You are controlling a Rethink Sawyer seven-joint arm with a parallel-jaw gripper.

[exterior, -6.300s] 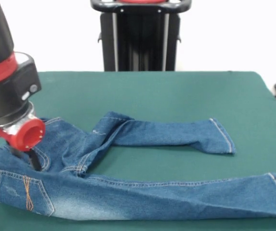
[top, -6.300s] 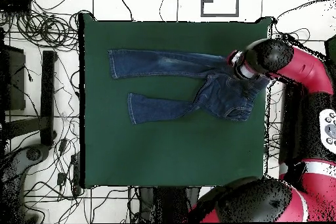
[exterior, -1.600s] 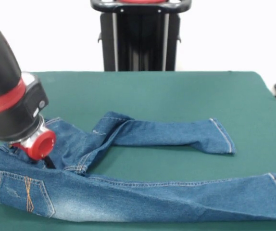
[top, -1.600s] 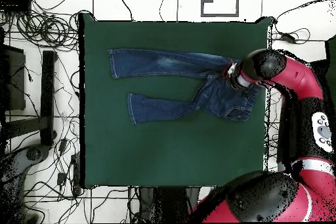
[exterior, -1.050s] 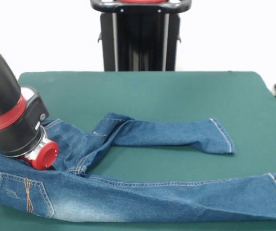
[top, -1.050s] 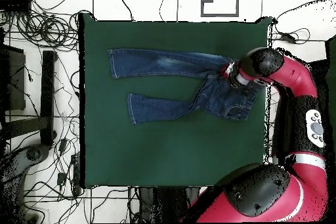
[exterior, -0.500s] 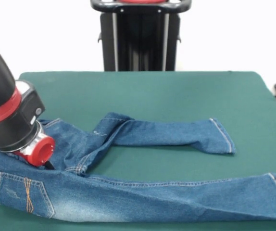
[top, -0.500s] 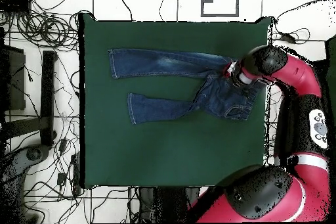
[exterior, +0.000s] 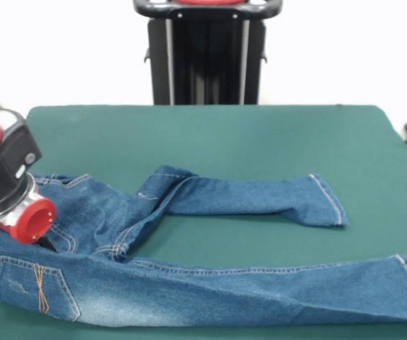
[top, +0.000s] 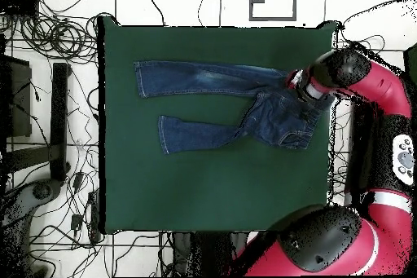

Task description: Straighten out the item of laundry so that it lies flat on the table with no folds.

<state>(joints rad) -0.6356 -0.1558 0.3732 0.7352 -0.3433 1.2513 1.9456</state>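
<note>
Now we see a pair of blue denim jeans with faded pale patches and orange-tan stitching [exterior: 189, 283] lying on a large rectangular surface covered in dark green felt-like cloth [exterior: 260, 142]. From the front, the jeans stretch across the near part of the surface. The waist and seat sit at the left. One leg runs along the near edge to a hem at the right. The other leg lies farther back, well apart from the first, with bare green cloth between them. Where this farther leg meets the seat, the denim is bunched and turned over on itself, so the garment is not yet flat.

Our arm's red and black tool [exterior: 47, 243] is at the waist end, low over the seat. Only a dark tip shows beneath its red collar, touching or just above the denim. We cannot tell whether the tool is released or clenched, nor whether it grips any cloth.

From overhead, the jeans [top: 220, 103] lie toward one side of the surface [top: 204, 185], legs pointing away from the tool [top: 303, 99], which sits over the waistband near the surface's edge.

We judge the tool is at the waist because drawing that end outward would pull the crumpled seat and upper leg smooth. The fold remains, so the straightening looks unfinished.
</note>
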